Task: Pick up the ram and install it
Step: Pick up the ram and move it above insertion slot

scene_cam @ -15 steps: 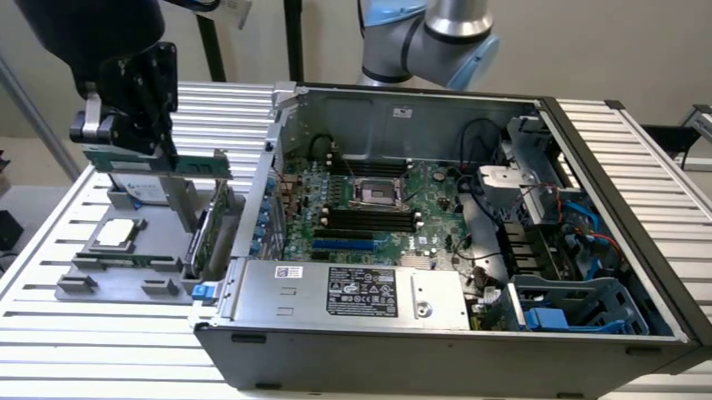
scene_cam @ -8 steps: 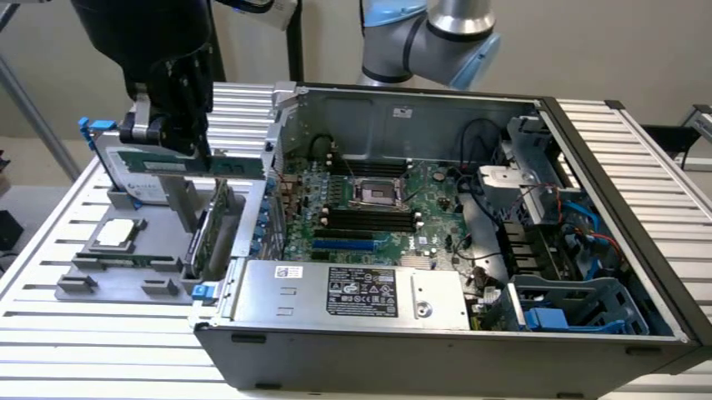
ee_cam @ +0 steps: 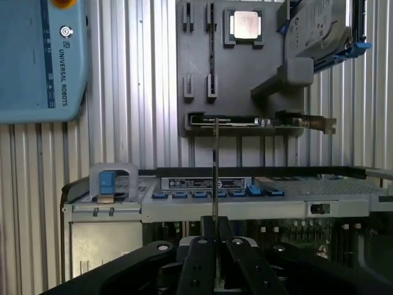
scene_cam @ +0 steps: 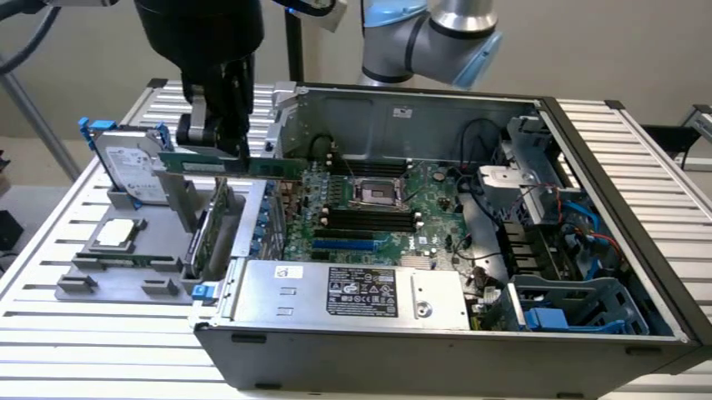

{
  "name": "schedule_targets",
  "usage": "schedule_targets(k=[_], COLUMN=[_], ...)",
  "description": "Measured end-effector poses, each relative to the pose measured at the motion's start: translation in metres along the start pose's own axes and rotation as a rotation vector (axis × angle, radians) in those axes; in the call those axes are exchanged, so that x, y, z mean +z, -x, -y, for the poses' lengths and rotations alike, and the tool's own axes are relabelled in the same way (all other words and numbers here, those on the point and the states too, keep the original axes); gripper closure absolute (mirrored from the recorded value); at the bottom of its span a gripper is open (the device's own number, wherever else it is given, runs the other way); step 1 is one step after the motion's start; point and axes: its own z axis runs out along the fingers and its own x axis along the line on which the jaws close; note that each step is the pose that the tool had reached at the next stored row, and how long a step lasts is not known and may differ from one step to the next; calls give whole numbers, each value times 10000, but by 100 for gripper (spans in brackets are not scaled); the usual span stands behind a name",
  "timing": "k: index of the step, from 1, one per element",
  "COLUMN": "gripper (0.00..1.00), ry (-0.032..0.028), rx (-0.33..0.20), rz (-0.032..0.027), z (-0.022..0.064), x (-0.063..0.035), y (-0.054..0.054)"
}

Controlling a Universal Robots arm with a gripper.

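Fingers (ee_cam: 198, 264) are pinching the ram (scene_cam: 278, 167) edgewise; the thin stick is risking twisting and clipping the computer case (scene_cam: 445, 350) just below.

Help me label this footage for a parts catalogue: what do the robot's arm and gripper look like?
The arm is built of rounded silver-grey tube segments with pale blue joint caps. The gripper is mostly black: a bulky, rounded body tapering into two narrow flat fingers, whose faces carry small round screw holes.
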Motion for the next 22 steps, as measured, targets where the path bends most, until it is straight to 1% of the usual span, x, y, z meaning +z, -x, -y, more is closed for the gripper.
schedule_targets(k=[9,15,18,22], gripper=[86,86,86,86], ry=[0,0,0,0], rx=[0,0,0,0], rz=[0,-1,1,-4], z=[408,683,817,972], x=[-9,6,30,84], y=[12,35,75,187])
